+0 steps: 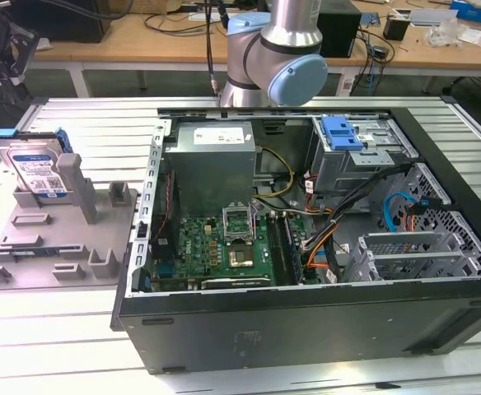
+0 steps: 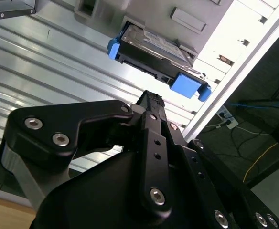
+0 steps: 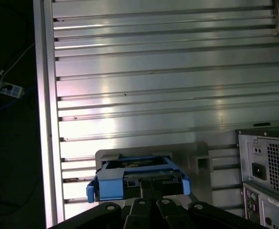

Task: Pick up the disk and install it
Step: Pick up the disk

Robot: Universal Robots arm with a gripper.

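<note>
The disk (image 1: 35,169) is a silver drive with a white-and-blue label in a blue carrier frame. It stands on edge in a grey holder (image 1: 59,239) at the exterior view's left, outside the computer case. Both wrist views look past my black gripper (image 2: 151,98) toward the disk (image 2: 154,52), which lies some way beyond the fingertips (image 3: 144,183) with bare table between. The disk's blue frame (image 3: 112,183) faces the gripper (image 3: 146,183). The fingers stand together with nothing between them. The arm's grey and blue joint (image 1: 277,49) hangs over the far side of the case.
An open black computer case (image 1: 306,321) lies on the slatted aluminium table (image 1: 76,123). Inside are a grey power supply (image 1: 212,160), a green motherboard (image 1: 224,247) and a drive cage with a bare blue bracket (image 1: 343,132). The table's edge (image 3: 46,119) runs near the holder.
</note>
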